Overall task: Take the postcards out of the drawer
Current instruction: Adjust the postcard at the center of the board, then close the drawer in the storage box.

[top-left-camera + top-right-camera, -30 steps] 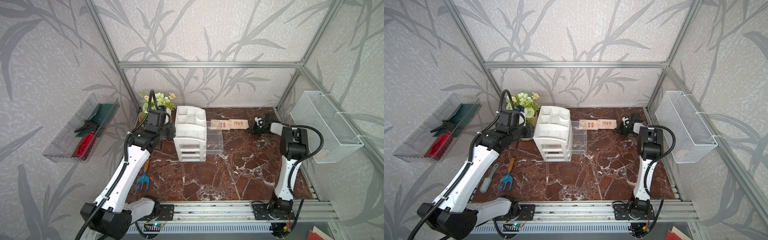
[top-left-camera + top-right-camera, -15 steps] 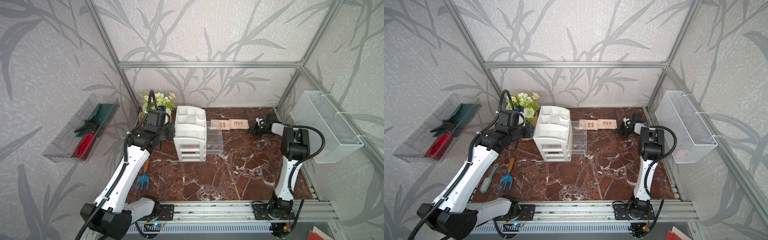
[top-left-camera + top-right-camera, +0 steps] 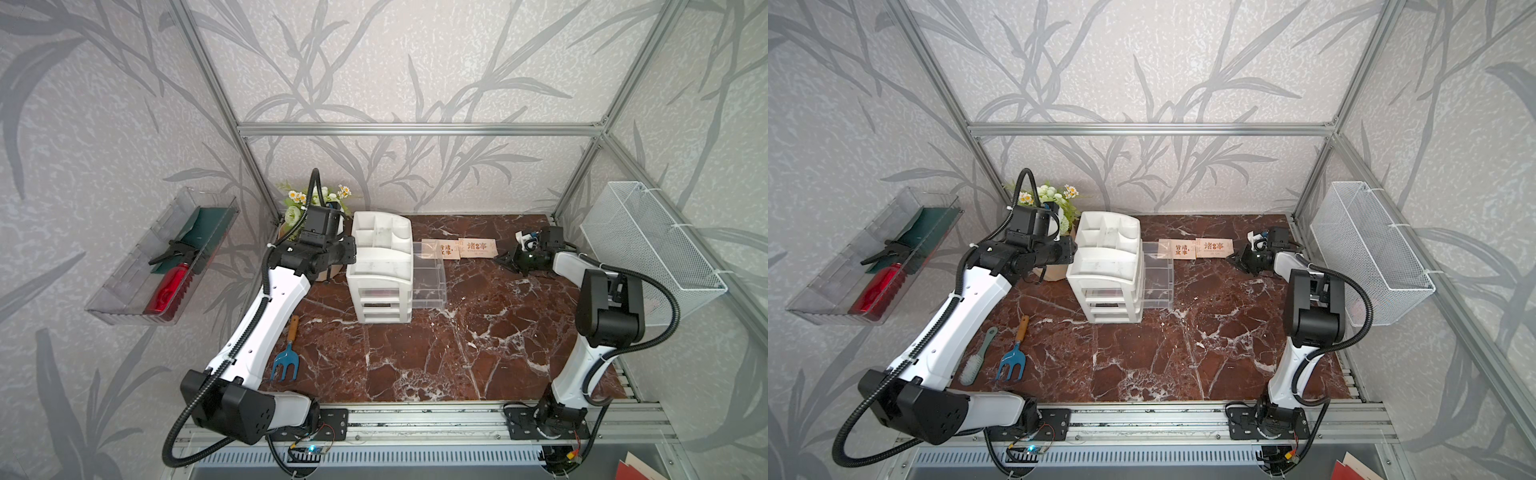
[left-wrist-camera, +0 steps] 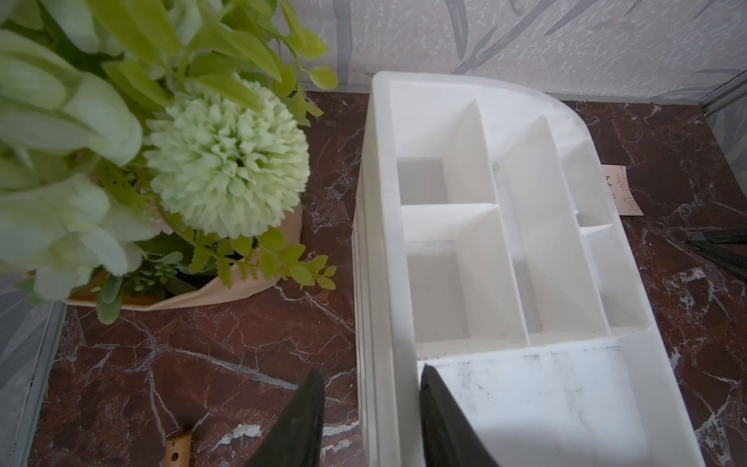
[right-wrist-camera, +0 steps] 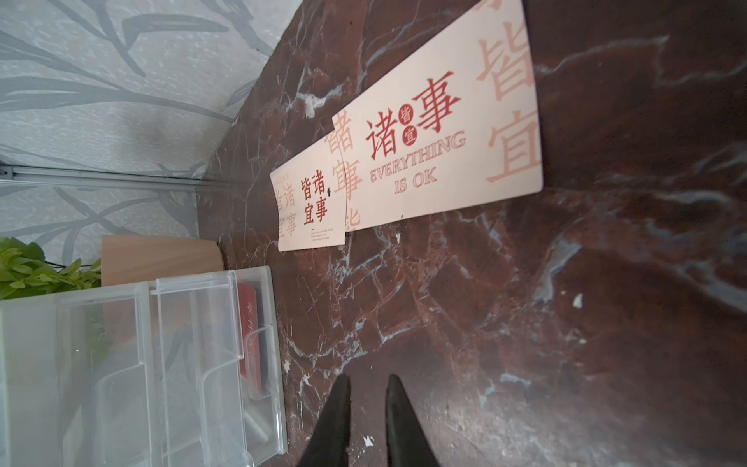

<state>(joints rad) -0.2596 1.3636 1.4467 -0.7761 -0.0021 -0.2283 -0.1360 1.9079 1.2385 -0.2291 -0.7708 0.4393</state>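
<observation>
While the left jaws [image 4: 370, 370] straddle the organiser [image 4: 378, 202] wall, spread, and the right jaws [image 5: 367, 378] hang barely parted, empty, a red postcard [image 5: 251, 323] in the drawer [image 5: 198, 323] beside them looks thin, light, bendy; probably best pinched by an edge.

- Robot lab test cell: aluminium frame [image 3: 415, 129] boxed with leaf-patterned wall panels [image 3: 415, 62].
- Left arm [image 3: 266, 316] and right arm [image 3: 582, 365] bolted to a rail [image 3: 415, 417] fronting a marbled tabletop [image 3: 415, 365].

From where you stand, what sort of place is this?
Probably a robot test booth dressed as a home: wallpapered panels in an aluminium frame, two arms bolted to a front rail, a marble-look table.
</observation>
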